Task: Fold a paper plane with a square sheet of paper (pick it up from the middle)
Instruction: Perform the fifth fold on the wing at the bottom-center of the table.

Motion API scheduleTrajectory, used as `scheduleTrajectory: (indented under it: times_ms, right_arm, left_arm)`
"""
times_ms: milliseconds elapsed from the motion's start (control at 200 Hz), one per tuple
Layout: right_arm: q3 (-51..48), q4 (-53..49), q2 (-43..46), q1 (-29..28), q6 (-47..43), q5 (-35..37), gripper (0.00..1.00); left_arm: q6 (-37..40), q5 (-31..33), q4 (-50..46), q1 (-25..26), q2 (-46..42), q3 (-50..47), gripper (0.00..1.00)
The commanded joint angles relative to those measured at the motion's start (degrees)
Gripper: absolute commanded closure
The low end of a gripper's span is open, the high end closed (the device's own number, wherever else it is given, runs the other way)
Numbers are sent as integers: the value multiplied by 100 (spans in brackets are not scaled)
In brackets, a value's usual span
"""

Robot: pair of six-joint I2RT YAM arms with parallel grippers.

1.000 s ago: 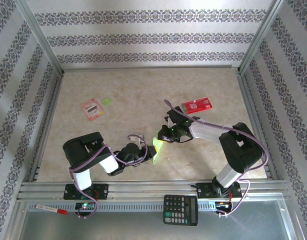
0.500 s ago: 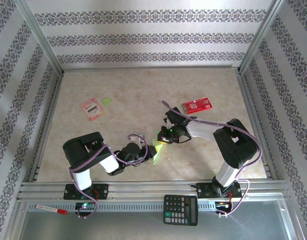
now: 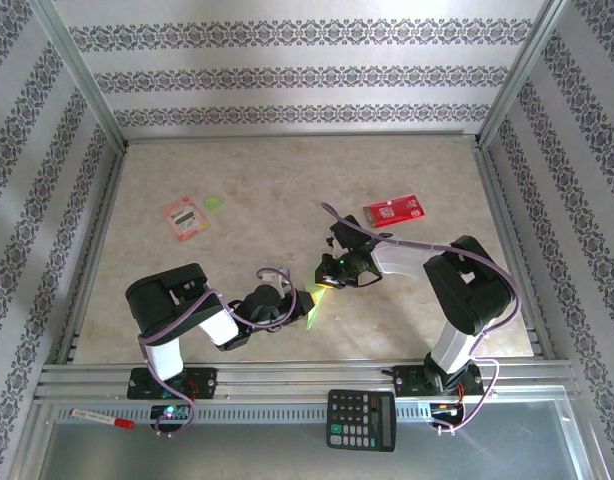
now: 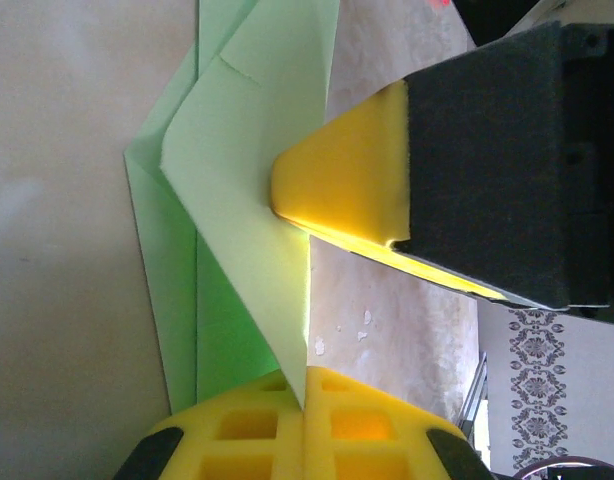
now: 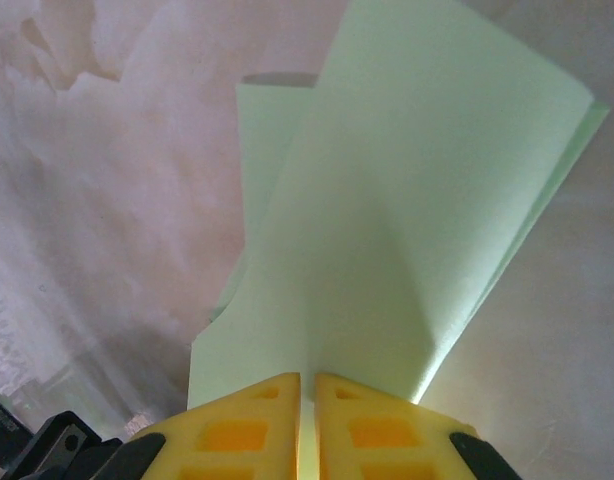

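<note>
- Left gripper [image 4: 305, 390] is clamped shut on the square sheet of paper [image 4: 242, 180], edge pinched so it can't slip.
- Right gripper [image 5: 307, 392] is closed on the opposite flap, likely so a fold can be pulled.
- Sheet is held part-folded over the table [image 3: 247, 180], between both arms.

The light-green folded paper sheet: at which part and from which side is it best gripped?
Probably at a free edge, coming from the side, since the thin light-green folded paper sheet stands nearly upright with its layers together. The right gripper and left gripper are each shut on an edge.
</note>
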State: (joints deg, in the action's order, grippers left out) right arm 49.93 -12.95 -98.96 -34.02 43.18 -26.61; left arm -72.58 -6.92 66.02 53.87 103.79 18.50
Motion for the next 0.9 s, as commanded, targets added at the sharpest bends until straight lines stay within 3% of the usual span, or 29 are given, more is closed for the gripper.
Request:
scheduleTrajectory:
  times_ms: [0, 235, 585, 779, 894]
  right_arm:
    - [122, -4, -130, -19, -140, 42, 88]
    - [96, -43, -138, 1, -217, 51, 88]
    - [140, -45, -228, 1, -253, 9, 88]
    - [120, -43, -228, 4, -248, 34, 88]
    - [104, -40, -235, 16, -257, 33, 88]
  left_arm:
    - [-17, 32, -889, -35, 230, -66, 95]
    - [41, 88, -969, -26, 20, -127, 86]
    - [296, 160, -1821, -17, -881, -233, 72]
    - [936, 104, -3389, -12, -2046, 145, 71]
    - [1460, 137, -4448, 10, -2716, 539, 77]
